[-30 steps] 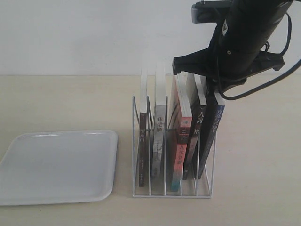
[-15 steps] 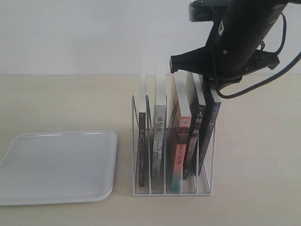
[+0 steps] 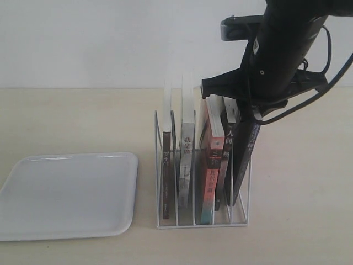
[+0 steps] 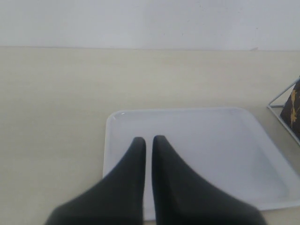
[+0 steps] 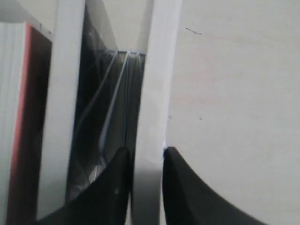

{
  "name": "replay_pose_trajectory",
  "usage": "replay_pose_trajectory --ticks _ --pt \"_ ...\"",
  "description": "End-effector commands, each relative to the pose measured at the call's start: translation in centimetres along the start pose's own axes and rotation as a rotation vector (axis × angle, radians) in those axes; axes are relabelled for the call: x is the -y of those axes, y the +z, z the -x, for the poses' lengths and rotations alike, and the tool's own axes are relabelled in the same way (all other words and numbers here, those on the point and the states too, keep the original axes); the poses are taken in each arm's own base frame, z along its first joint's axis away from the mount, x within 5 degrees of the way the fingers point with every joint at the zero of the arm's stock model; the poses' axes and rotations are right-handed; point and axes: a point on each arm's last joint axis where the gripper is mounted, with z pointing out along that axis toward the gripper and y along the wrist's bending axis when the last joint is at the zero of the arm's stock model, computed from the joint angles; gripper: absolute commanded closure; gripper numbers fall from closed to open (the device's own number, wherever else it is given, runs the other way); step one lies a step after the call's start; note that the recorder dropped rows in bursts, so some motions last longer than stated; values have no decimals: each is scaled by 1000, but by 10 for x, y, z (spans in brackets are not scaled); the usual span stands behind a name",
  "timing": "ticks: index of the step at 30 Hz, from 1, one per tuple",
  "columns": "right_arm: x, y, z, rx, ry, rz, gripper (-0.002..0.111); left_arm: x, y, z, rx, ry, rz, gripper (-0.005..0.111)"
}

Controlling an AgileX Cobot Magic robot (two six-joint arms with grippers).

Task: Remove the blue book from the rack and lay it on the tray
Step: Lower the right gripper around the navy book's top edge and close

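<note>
Since the earlier frames, the right gripper (image 5: 147, 157) has lowered over the blue book (image 3: 246, 160), which now stands more upright. Its jaws straddle the page edge; whether they clamp it cannot be told. The book sits between them, not yet lifted from the rack (image 3: 156, 182). Extraction and placement remain. The left gripper (image 4: 149, 140), jaws together, hovers off the near side of the tray (image 3: 66, 193).

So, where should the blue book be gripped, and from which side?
Grip the blue book by its top edge, from above: it stands nearly upright in the rack's end slot, wires and the black-spined book close beside it, so only the top is free.
</note>
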Motion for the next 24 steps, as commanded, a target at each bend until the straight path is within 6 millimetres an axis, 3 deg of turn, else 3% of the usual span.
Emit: replay_pose_trajectory --ticks 1,13,15,19,20,24 --pt "1 0 -1 -4 -4 -1 104 0 0 -1 4 1 1 102" --pt "2 -2 -1 -5 11 -7 104 0 0 -1 4 1 1 102" --pt "2 -2 -1 -5 20 -7 96 0 0 -1 4 1 1 102" --pt "2 -2 -1 -5 19 -7 64 0 0 -1 4 1 1 102" --pt "2 -2 -1 -5 19 -7 60 0 0 -1 4 1 1 102" --pt "2 -2 -1 -7 22 -8 67 0 0 -1 4 1 1 102"
